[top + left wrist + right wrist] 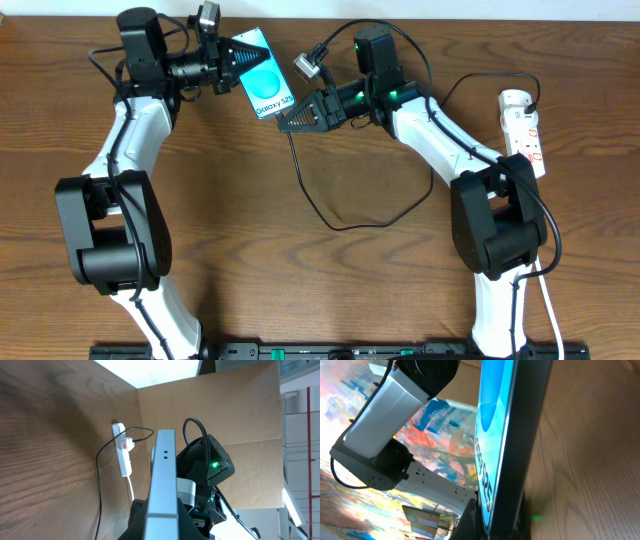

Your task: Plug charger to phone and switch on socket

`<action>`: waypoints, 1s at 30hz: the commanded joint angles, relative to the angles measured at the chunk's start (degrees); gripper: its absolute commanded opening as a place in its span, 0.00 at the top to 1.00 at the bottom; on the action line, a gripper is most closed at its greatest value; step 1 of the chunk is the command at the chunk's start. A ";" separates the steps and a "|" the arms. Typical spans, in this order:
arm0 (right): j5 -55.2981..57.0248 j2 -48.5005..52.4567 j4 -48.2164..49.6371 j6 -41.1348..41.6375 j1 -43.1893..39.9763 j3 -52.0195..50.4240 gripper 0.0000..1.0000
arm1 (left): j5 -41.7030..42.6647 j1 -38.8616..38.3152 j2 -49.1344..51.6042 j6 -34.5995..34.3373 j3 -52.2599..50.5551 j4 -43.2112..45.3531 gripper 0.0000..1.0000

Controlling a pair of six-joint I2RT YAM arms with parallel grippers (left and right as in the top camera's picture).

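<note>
Now left claw (238, 56) clamped on cyan-screened flat smartphone (265, 78); right claw (290, 120) pinched on thin black charger cable (345, 229) just below.

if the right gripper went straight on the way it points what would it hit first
The phone: the right gripper, holding the charger, aims at its lower end, and its wrist view shows the phone's edge close ahead. Exact gap unclear.

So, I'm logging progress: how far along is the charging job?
Done: the thin black charger cable looks plugged into the white power strip. In hand: left gripper holds the cyan-screened phone, right gripper holds the cable at the phone's end. Remaining: seating it, switching on.
</note>
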 commanded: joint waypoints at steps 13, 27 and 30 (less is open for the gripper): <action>4.98 0.04 1.05 -1.86 -2.10 1.14 0.76 | 7.26 -1.38 -1.22 0.20 0.31 -0.52 0.93; 4.28 0.04 1.05 -1.86 -2.12 1.14 0.01 | 7.26 -1.36 -1.22 3.50 0.31 -0.33 0.93; 4.04 0.04 1.07 -1.86 -2.16 1.14 0.01 | 7.26 -1.36 -1.22 6.23 0.31 -0.33 0.93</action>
